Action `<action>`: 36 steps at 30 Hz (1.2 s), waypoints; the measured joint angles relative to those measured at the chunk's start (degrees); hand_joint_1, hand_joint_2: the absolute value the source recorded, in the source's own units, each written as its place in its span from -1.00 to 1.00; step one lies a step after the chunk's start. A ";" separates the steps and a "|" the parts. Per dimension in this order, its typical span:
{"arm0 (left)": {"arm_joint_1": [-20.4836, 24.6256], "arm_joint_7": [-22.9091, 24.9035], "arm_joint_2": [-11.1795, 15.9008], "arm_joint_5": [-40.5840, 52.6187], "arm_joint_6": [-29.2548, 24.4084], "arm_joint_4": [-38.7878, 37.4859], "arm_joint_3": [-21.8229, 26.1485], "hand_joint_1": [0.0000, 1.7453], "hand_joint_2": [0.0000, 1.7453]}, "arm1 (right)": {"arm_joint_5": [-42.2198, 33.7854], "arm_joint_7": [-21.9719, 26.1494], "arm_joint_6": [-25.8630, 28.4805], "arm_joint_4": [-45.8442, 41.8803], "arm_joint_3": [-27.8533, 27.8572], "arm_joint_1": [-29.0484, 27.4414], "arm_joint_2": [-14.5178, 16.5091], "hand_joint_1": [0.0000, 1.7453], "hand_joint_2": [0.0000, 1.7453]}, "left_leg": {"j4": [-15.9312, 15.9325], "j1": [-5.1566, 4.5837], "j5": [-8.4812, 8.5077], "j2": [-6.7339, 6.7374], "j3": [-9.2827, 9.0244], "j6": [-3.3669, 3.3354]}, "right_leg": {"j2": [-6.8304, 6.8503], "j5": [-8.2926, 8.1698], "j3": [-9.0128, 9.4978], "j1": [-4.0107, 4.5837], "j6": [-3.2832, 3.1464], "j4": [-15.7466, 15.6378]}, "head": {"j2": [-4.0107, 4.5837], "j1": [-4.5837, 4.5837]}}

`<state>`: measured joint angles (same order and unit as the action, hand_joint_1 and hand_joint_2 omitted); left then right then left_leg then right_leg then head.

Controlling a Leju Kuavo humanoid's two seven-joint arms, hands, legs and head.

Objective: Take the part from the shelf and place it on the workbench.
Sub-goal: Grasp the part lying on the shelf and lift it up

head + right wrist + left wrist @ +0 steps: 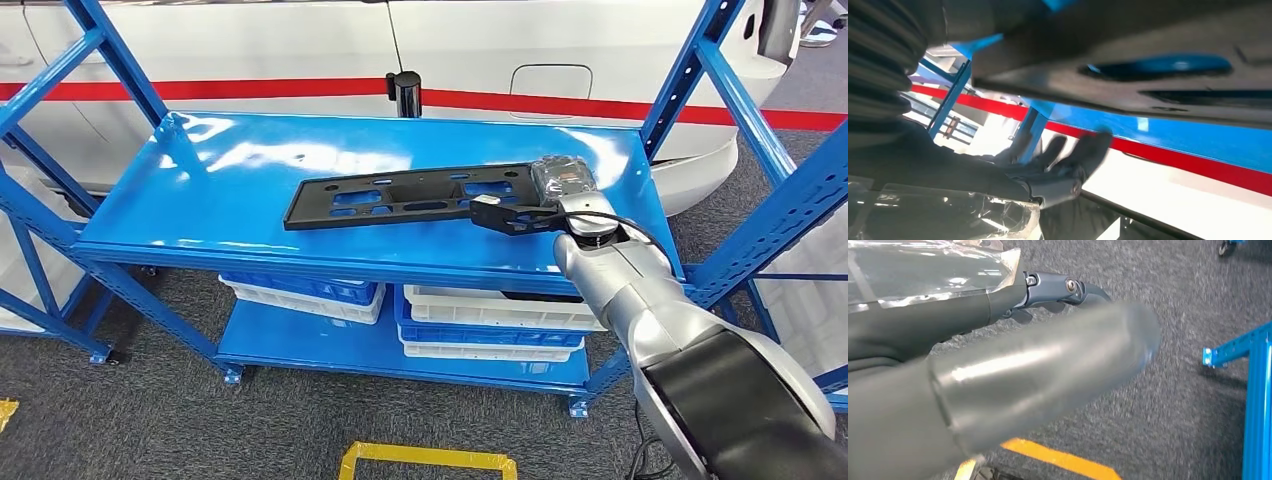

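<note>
While the black perforated part (405,198) lies flat on the blue shelf (230,190), right hand (515,216) fingers (490,212) reach over its end; grasp can't tell. Left hand (1058,290) fingers curled, nothing held.

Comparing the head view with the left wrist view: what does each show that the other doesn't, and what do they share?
Head view alone: the right hand at the near end of the black part on the blue shelf, white and blue bins below, and a white car body behind. Left wrist view alone: the left hand hanging over the floor. Both: grey carpet, yellow floor tape and blue shelf frame.
</note>
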<state>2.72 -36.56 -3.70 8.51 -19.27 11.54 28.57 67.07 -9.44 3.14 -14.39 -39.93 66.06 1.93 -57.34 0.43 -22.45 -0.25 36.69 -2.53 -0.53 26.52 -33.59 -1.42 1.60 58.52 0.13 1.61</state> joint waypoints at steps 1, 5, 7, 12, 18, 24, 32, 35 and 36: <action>0.01 -0.09 -0.06 0.12 -0.41 0.00 0.02 -1.00 1.00 | 0.16 0.21 0.02 0.01 0.00 0.00 -0.01 0.95 1.00 | 0.07 0.03 0.07 0.02 -0.03 0.13 | -0.01 0.01 -0.01 0.06 -0.02 0.01 | 0.00 -0.02; 0.01 -0.73 -0.33 0.83 -2.16 0.00 0.07 -1.00 1.00 | 0.89 2.18 1.07 -0.09 0.13 0.37 0.20 0.94 1.00 | 0.15 0.17 0.06 0.05 -0.06 1.20 | -0.02 0.12 -0.02 0.26 -0.18 0.06 | 0.00 -0.04; 0.03 -1.07 -0.44 1.25 -4.10 0.00 0.08 -1.00 1.00 | 0.92 4.39 2.53 -0.33 0.26 0.70 0.53 0.98 1.00 | 0.17 0.22 -0.01 0.08 -0.08 1.82 | -0.02 0.16 -0.02 0.31 -0.24 0.08 | 0.00 -0.05; 0.05 -1.28 -0.68 1.68 -6.53 0.00 0.41 -1.00 -1.00 | -0.93 12.41 6.90 -2.37 1.53 1.84 1.83 1.00 1.00 | 0.16 0.00 -0.04 0.09 0.01 2.04 | -0.02 0.17 -0.18 0.30 -0.24 0.08 | 0.00 -0.06; 0.04 -1.30 -0.76 2.00 -7.23 0.00 0.67 -1.00 1.00 | -1.75 15.95 7.09 -4.99 2.73 7.91 3.01 1.00 1.00 | 0.15 -0.31 -0.03 -0.04 0.09 2.03 | 0.16 0.18 -0.22 0.16 -0.22 -0.02 | 0.00 -0.06; -0.06 -1.30 -0.97 2.72 -7.68 0.16 0.72 -1.00 1.00 | -2.78 17.76 7.42 -6.39 3.35 10.02 2.45 1.00 1.00 | 0.12 -0.57 -0.05 -0.03 0.11 1.99 | 0.17 0.14 -0.14 0.14 -0.17 -0.15 | 0.00 -0.06; -0.57 -1.30 -1.11 2.64 -8.82 0.97 1.08 -1.00 1.00 | -9.91 24.24 9.39 -9.70 5.34 11.09 1.04 1.00 1.00 | 0.01 -0.67 -0.07 -0.04 0.25 1.93 | 0.17 0.13 -0.26 0.04 -0.16 -0.16 | 0.00 -0.06; -0.84 -1.30 -1.17 2.25 -9.43 1.56 1.62 -1.00 1.00 | -14.41 25.56 8.18 -15.30 6.71 13.00 -0.65 1.00 1.00 | 0.00 -0.66 -0.07 -0.08 0.32 1.93 | 0.19 0.15 -0.32 -0.08 -0.15 -0.16 | 0.00 -0.05; -0.89 -1.30 -1.20 2.15 -9.55 1.70 1.82 -1.00 1.00 | -15.36 25.48 7.65 -17.32 6.85 13.74 -1.25 1.00 1.00 | 0.01 -0.66 -0.08 -0.11 0.33 1.93 | 0.21 0.15 -0.32 -0.09 -0.15 -0.16 | 0.00 -0.05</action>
<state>1.83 -37.86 -4.90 10.66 -28.82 13.24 30.39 51.72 16.04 10.78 -31.71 -33.09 79.80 0.68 -57.33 -0.23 -22.53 -0.36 37.02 -0.60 -0.33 26.68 -33.91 -1.51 1.45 58.36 0.13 1.56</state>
